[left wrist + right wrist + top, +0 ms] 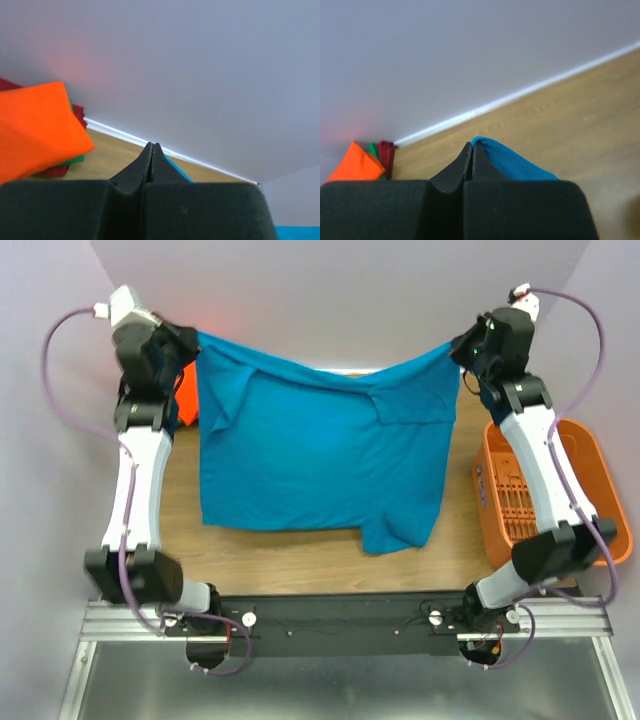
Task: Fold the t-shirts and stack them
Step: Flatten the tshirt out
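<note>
Four shirts: one teal shirt (320,455), one orange shirt (35,125), one green shirt (75,160) and one red shirt (56,171). The last three are folded; the teal shirt is not. One basket (505,505). Two arms, the left arm (140,490) and the right arm (535,470). Two pincers, the left pincer (151,150) and the right pincer (471,148). One tabletop (300,560).

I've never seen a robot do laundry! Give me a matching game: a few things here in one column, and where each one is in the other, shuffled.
Things:
1. teal-blue t-shirt
2. orange t-shirt
3. green t-shirt
4. orange basket

Places:
A. tucked under the orange t-shirt
B. at the right side of the table
C. hanging between the left gripper and the right gripper
D. top of the folded pile

Pairs: 1-C, 2-D, 3-A, 4-B.
</note>
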Action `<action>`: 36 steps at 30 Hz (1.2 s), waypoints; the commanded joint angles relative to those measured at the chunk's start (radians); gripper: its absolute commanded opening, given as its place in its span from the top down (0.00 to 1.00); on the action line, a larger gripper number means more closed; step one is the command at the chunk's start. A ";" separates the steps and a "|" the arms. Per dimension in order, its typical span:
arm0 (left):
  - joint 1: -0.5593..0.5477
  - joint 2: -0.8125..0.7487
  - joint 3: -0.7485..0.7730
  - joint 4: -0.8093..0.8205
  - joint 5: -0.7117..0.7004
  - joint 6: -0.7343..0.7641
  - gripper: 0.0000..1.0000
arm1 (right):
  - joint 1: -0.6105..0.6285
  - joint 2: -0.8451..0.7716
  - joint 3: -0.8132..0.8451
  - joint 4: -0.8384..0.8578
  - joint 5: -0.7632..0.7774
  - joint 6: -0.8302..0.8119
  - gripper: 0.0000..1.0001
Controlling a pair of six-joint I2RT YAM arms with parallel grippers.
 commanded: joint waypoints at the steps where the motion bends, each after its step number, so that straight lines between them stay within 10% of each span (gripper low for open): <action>1: 0.008 0.130 0.237 0.093 0.099 0.024 1.00 | -0.011 0.077 0.235 0.115 0.016 -0.038 0.99; 5: 0.017 0.281 0.573 -0.017 0.137 0.058 1.00 | -0.014 0.158 0.427 0.114 0.016 -0.050 0.99; 10: 0.022 0.295 0.648 -0.089 0.148 0.084 1.00 | -0.014 0.091 0.347 0.115 0.014 -0.030 0.99; 23: 0.022 0.033 -0.513 0.125 0.117 -0.012 1.00 | -0.017 -0.139 -0.698 0.114 -0.055 0.140 0.99; 36: 0.022 0.067 -0.817 0.182 0.047 -0.066 1.00 | -0.028 -0.099 -0.870 0.111 -0.030 0.114 0.92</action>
